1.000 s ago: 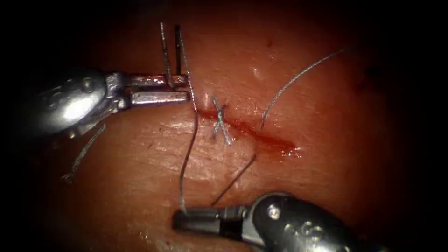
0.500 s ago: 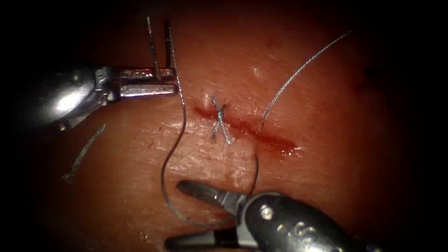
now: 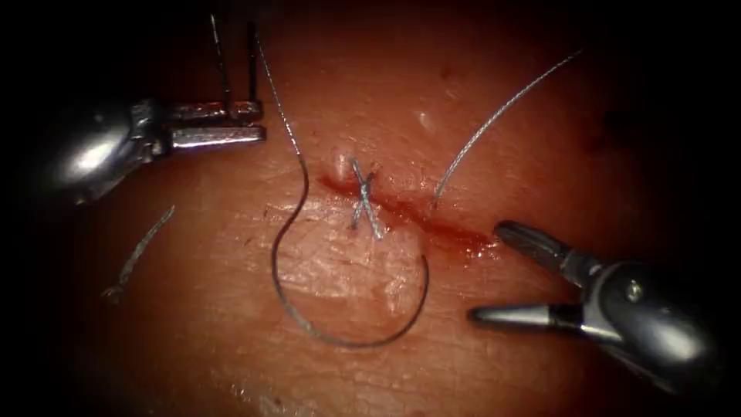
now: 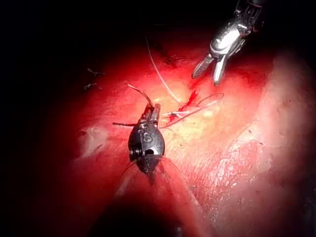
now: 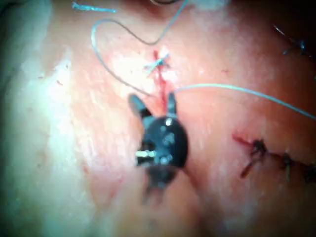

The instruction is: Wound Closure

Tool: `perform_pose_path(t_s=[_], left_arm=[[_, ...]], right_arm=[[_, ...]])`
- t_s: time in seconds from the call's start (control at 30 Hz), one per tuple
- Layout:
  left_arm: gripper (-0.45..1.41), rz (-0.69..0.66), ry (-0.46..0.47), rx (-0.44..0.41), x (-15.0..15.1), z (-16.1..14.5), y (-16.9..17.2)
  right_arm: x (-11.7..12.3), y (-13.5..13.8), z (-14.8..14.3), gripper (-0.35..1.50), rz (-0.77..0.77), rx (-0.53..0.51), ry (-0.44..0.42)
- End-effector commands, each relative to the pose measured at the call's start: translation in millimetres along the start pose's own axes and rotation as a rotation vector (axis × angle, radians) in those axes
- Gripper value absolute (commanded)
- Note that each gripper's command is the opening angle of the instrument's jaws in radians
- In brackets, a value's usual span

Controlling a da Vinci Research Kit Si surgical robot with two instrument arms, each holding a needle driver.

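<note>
While left tool [image 3: 258, 123] stays clamped on needle [image 3: 224, 69], gripped low on its curve, both ends upright and clear of tissue [image 3: 540, 139], it has drawn further from cut [image 3: 417, 216]. Right tool [image 3: 486, 270] has let thread [image 3: 347, 340] go: jaws now spread wide, empty, moved to cut's right end. Slack thread loops below crossed stitch [image 3: 364, 199]. Cut end of thread [image 3: 139, 255] lies left of cut. Right wrist view adds older stitches [image 5: 256, 148] beyond cut.
</note>
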Motion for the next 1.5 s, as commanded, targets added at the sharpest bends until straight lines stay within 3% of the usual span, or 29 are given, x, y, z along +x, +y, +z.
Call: perform_pose_path(t_s=[0.03, 0.23, 0.5, 0.57, 0.6, 1.03, 1.5], left_arm=[[-0.45, 0.002, 0.001, 0.0, -0.3, 0.7, -0.4], [-0.45, 0.002, 0.001, 0.0, -0.3, 0.7, -0.4], [-0.45, -0.004, 0.001, 0.0, -0.4, 0.7, -0.3], [-0.45, -0.004, 0.001, 0.0, -0.4, 0.7, -0.3], [-0.45, -0.004, 0.001, 0.001, -0.4, 0.7, -0.3], [-0.45, -0.01, 0.001, 0.001, -0.3, 0.6, -0.2], [-0.45, -0.009, 0.001, -0.001, -0.4, 0.5, -0.2]], right_arm=[[-0.3, 0.2, 1.6, 0.94, -0.041, 0.002, 0.003], [-1.3, -0.6, 4.0, 0.93, -0.146, 0.021, 0.001], [-3.8, -1.5, 5.7, 0.51, -0.206, 0.067, -0.073], [-3.9, -1.3, 5.8, 0.05, -0.206, 0.079, -0.08], [-3.9, -1.1, 5.9, -0.35, -0.205, 0.085, -0.079], [-1.8, -0.9, 4.7, -0.35, -0.189, 0.104, -0.088], [0.8, -9.4, 1.4, -0.35, -0.153, 0.295, -0.174]])
